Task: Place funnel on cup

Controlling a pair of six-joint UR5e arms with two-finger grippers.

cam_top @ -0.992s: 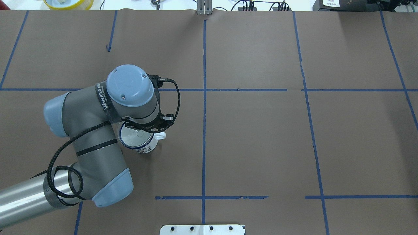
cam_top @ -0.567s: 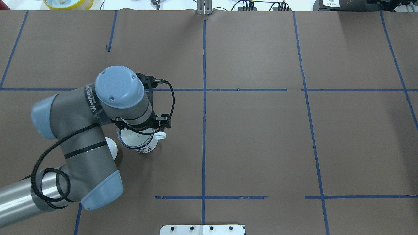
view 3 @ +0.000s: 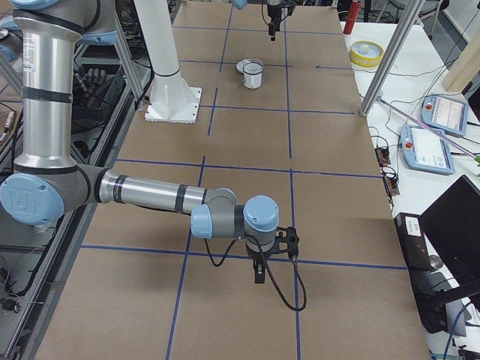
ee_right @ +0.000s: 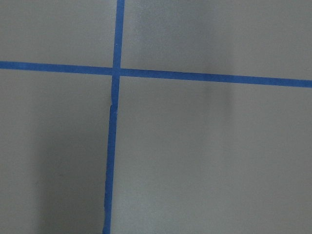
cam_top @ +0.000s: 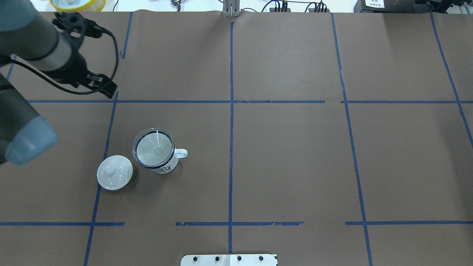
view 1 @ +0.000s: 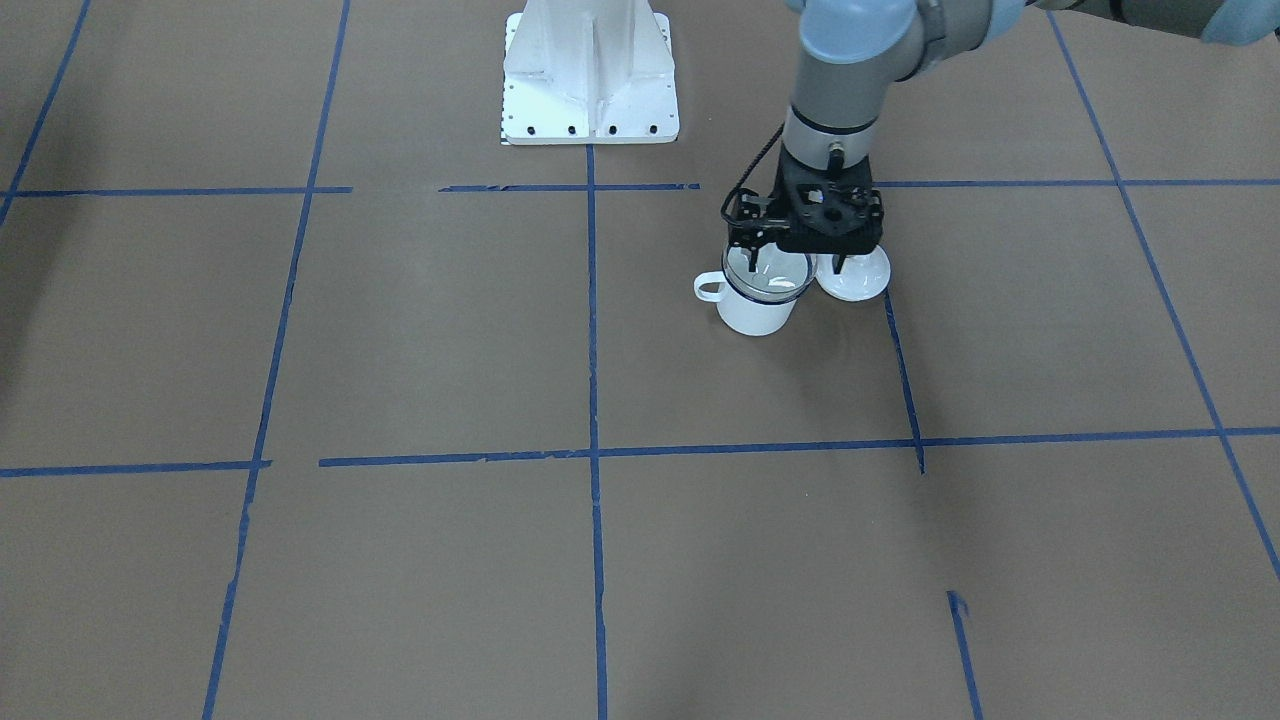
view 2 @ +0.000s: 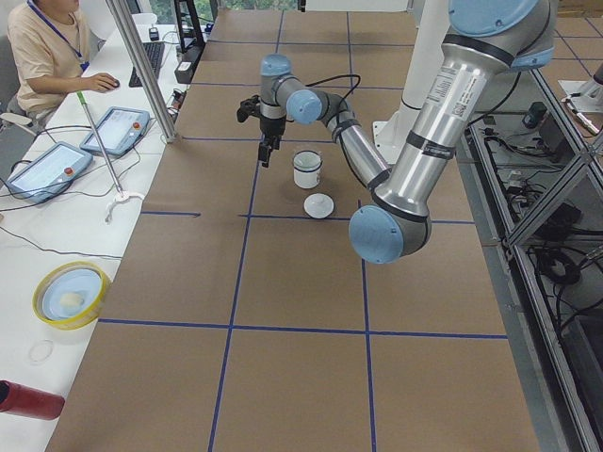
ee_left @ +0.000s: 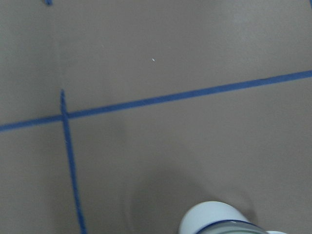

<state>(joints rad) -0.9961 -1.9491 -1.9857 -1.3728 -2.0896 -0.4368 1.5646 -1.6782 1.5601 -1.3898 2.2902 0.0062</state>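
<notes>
The white cup (cam_top: 165, 169) with a dark blue rim stands left of the table's middle, handle to the right. The clear funnel (cam_top: 154, 149) sits in its mouth, rim on rim, also in the front-facing view (view 1: 768, 283). In the overhead view my left wrist (cam_top: 55, 55) is far back left of the cup. The left view shows my left gripper (view 2: 267, 153) raised beside the cup (view 2: 307, 171). The front-facing view shows it (view 1: 800, 265) high above the table, clear of the cup (view 1: 755, 315), fingers apart, holding nothing. My right gripper (view 3: 259, 274) hangs far off; it is open.
A round white knobbed lid (cam_top: 115, 172) lies on the table just left of the cup. A yellow bowl (cam_top: 77, 3) sits at the back left edge. The robot's white base plate (cam_top: 229, 259) is at the front middle. An operator (view 2: 47, 47) sits beyond the table.
My left arm has lifted off the cup and swung away to the back left. The funnel stays in the cup. The white lid, hidden under the arm before, now shows.
</notes>
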